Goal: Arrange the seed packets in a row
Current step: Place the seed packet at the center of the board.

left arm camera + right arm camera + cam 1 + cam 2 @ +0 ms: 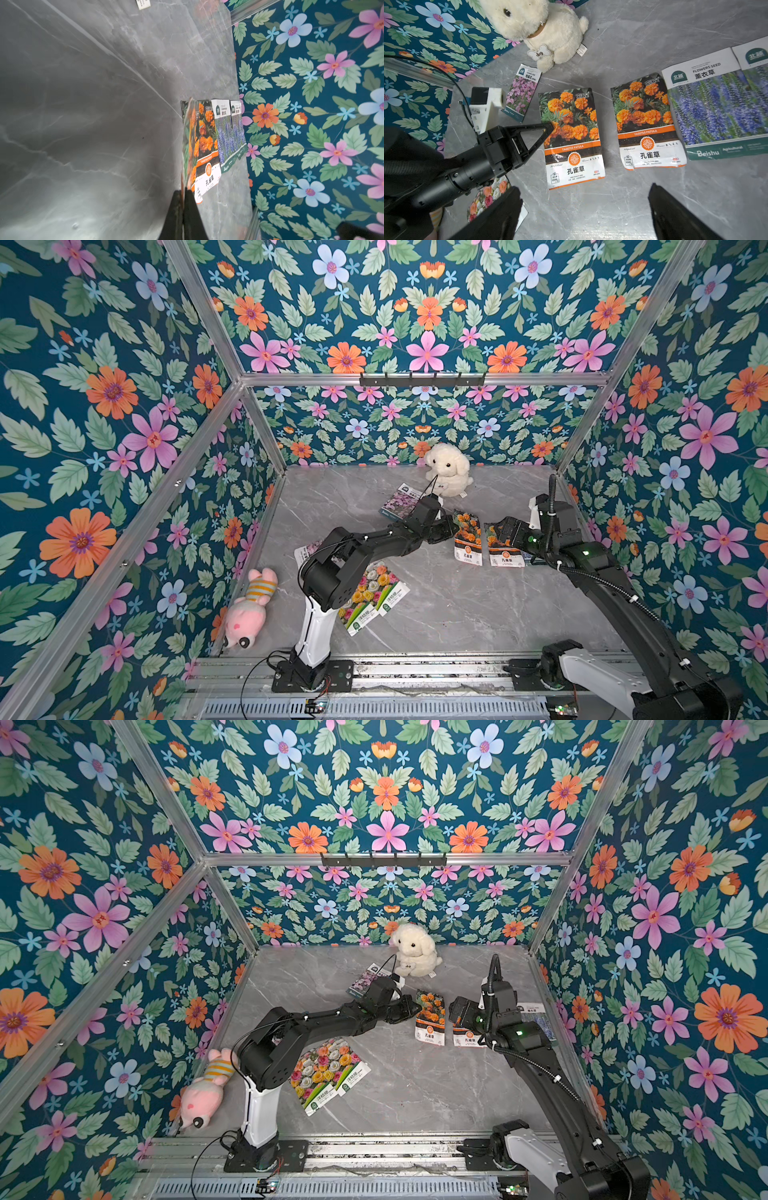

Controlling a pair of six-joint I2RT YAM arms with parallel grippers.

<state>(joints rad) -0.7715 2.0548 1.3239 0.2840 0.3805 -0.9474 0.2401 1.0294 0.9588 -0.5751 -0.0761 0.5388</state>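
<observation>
Marble table (457, 605) bears seed packets (467, 541) and plush toys (449, 472).

Left arm (374, 537) and right arm (602, 568) are matte black, white nearest the metal rail (436, 670); a ribbed cable lines the right
</observation>
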